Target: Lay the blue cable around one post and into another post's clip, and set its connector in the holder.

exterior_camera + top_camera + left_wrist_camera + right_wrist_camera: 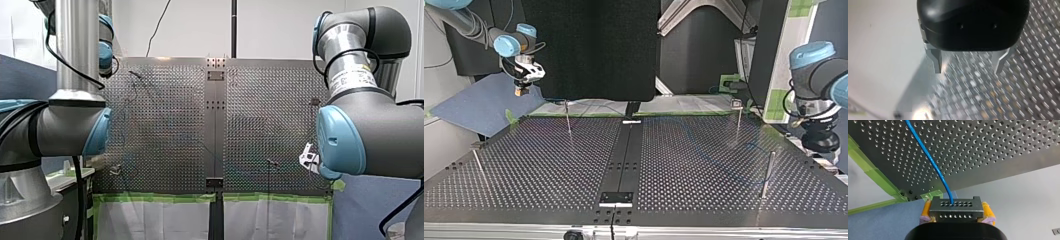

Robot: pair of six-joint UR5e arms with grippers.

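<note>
**Perforated metal surface** [549, 165], carrying thin upright posts [568, 119] set well apart on it. My right arm [506, 42] hangs beyond the surface's far corner, at the top view's left. My left arm [819, 75] stands off the surface's opposite side.

The left tool [968, 71] is above the surface's edge. Its two metal fingers [936, 61] are spread wide with nothing between them.

The right tool [956, 208] is just off the surface's edge, over a blue mat [885, 220] and near the green tape [878, 178] on the surface's border. Its yellow pads [926, 208] are closed on the two ends of a grey block connector [955, 213].

The blue cable [930, 162] leaves the connector's upper face and runs out across the surface.
</note>
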